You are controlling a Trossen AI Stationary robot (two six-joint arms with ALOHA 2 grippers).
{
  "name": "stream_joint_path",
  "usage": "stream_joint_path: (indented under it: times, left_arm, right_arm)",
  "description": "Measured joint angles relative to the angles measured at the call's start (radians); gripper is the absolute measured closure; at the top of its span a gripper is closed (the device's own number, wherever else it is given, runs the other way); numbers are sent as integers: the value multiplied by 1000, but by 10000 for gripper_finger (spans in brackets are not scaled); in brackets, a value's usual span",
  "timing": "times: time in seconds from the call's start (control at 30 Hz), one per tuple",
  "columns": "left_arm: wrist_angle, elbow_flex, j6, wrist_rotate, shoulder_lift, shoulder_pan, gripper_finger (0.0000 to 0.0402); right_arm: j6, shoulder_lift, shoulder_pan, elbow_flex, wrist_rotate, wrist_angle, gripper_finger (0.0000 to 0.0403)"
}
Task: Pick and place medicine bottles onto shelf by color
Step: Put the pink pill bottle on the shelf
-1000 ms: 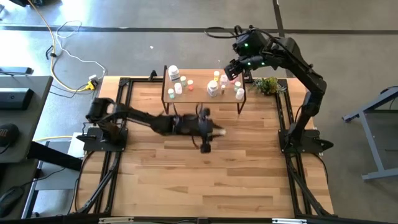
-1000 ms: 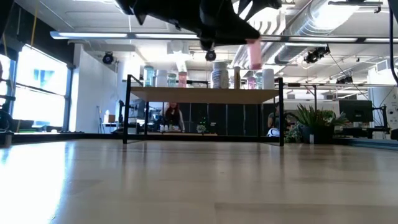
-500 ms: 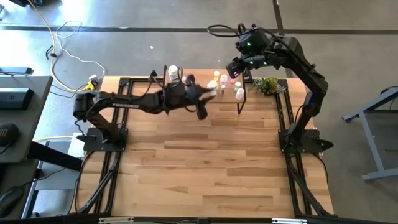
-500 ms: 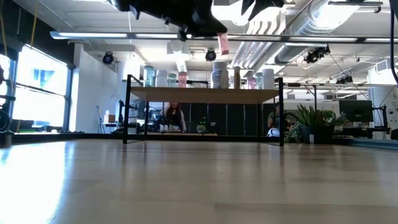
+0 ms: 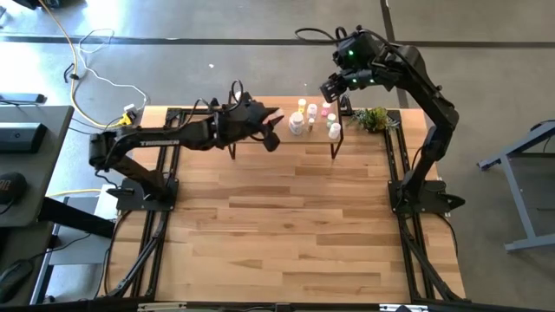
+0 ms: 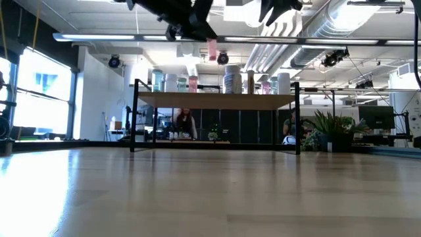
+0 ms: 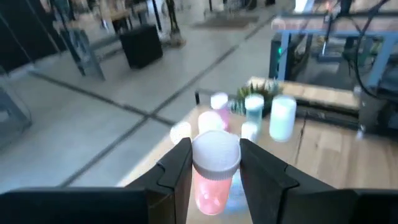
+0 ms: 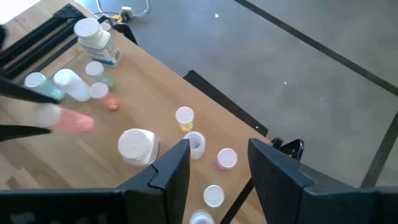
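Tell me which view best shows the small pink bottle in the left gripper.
The left wrist view: the small pink bottle with a white cap sits at the centre of the frame, pinched in the left gripper. The low view shows it small, hanging overhead; the right wrist view blurs it; the high view shows it small and pale.

Even, bright overhead lighting; the table (image 5: 286,217) shows only soft shadows. Windows (image 6: 39,92) and ceiling lights glare in the low view. Left wrist view is motion-blurred; a pink bottle (image 8: 68,121) smears in the right wrist view.
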Motion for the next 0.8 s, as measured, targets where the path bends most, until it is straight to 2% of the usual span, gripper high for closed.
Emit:
stream_joint_path:
  times: [0.17, 0.37, 0.63, 0.8]
  left_arm:
    - [-153, 0, -100, -2, -50, -5, 296]
    - [-218, 0, -137, -13, -28, -34, 297]
    - [-213, -1, -199, -55, 36, -48, 297]
    - [-125, -2, -222, -53, 51, -39, 297]
  right_arm:
    - [-11, 0, -15, 0, 0, 0, 249]
    - [-20, 0, -22, 0, -1, 4, 249]
    - [-30, 0, -22, 0, -5, 7, 249]
    - [-37, 0, -22, 0, -5, 5, 249]
